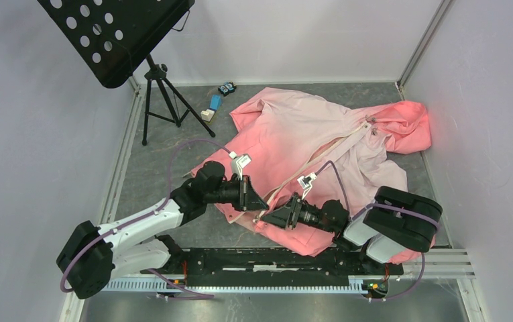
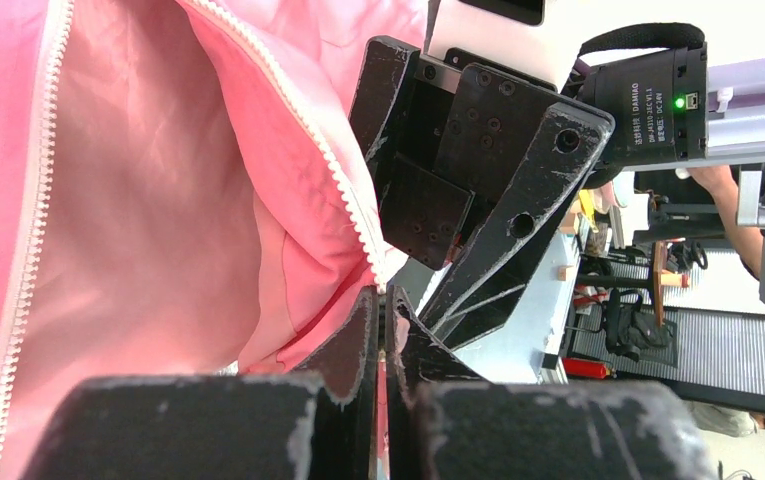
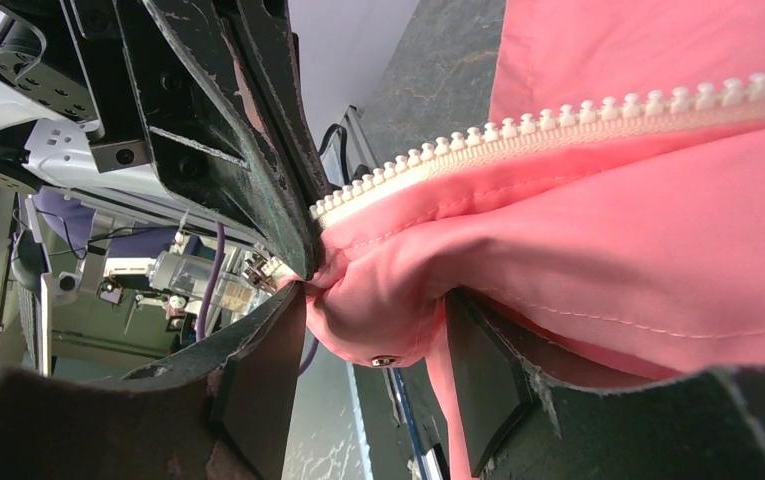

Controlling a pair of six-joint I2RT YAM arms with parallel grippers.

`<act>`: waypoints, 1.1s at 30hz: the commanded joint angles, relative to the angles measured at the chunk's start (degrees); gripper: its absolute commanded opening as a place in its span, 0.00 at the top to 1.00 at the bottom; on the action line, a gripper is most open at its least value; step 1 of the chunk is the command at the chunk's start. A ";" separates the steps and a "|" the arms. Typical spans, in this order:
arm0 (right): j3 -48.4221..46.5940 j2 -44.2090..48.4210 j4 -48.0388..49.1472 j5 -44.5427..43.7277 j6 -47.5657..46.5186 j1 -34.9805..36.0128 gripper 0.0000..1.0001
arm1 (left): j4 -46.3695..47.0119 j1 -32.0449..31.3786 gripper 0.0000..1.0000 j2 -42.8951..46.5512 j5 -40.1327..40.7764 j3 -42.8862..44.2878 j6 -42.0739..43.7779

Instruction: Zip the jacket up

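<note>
The jacket [image 1: 320, 141] is spread far-right on the grey surface [image 1: 139, 181]. The end of its zipper strip [image 2: 343, 185] is pinched in the closed left pincer [image 2: 383, 300]. A bunched hem fold lies in the part-closed right pincer [image 3: 378, 300], crowded tip to tip against the left. A music stand [image 1: 116, 37] and small blocks [image 1: 214, 102] are seen well behind.

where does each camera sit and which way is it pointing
Top external: above and behind the arms, looking down at the pink hooded fabric jacket on the grey table; both arms show, left gripper and right gripper meeting at the hem.
Left wrist: on the left arm, looking along its gripper, shut on the hem by the cream zipper.
Right wrist: on the right arm, looking along its gripper, fabric bunched between its fingers.
Shared: both wrist views show that zipper end and the opposite gripper.
</note>
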State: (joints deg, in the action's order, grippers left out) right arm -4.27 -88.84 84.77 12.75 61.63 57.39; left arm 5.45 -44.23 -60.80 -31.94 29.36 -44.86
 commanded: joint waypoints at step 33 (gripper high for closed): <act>1.03 2.72 27.01 -2.81 -3.25 0.29 1.00 | 8.61 -0.16 0.98 2.08 -3.45 -2.19 -1.94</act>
State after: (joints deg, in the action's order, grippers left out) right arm -3.73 -85.60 84.88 11.46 60.97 57.65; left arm 11.64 -44.23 -59.72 -33.54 26.76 -45.76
